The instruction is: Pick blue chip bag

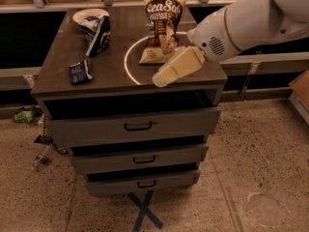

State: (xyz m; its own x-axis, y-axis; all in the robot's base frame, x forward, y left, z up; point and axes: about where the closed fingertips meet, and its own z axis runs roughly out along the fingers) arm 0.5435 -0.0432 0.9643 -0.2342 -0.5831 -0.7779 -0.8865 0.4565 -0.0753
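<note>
Reaching stage: the approach is not yet made. The end effector [160, 78] hangs over the front right of the desk [60, 57], just in front of the brown Sea Salt bag [161, 23].
End effector state: I cannot tell whether it is spread or pressed together. From this angle it reads as one cream wedge pointing down and left.
Blue chip bag [100, 32]: it lies crumpled at the back left of the desk, well apart from the end effector.
Decoy: a small dark blue packet [79, 72] sits near the front left edge, closer to the likely path. It is flat and tiny, so probably not the target.
Route: travel left and back above the desk top, staying clear of the upright brown bag so it is not tipped.
Grasp: the wrinkly foil should give. Coming down across a raised fold of the bag seems safer than pinching a flat panel, which could slip.
Risk: descending too far may scrape the desk or shove the bag toward the rear edge — slow the last part.
</note>
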